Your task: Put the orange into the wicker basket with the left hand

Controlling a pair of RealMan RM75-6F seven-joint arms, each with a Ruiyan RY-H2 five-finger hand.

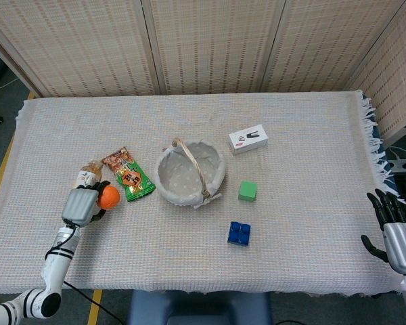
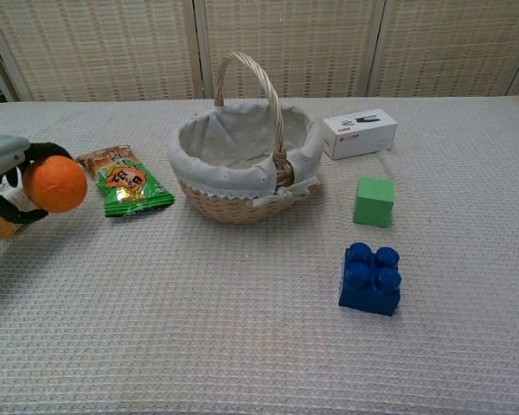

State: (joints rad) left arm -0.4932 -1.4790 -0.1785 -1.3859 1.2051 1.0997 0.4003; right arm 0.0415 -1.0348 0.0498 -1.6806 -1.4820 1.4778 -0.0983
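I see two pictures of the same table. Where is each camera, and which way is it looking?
Head view: high above the near edge, looking steeply down; shows the left hand holding the orange, and the right hand idle at the table's corner.
Chest view: low at the near edge, looking across the table; only the left hand shows.
Both share the orange and wicker basket.

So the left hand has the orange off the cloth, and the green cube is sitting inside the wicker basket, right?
Not quite. The left hand does hold the orange off the cloth, but the green cube is not in the wicker basket. It sits on the tablecloth beside the basket, nearer the right arm's side. The head view shows the basket's lined inside with nothing in it.
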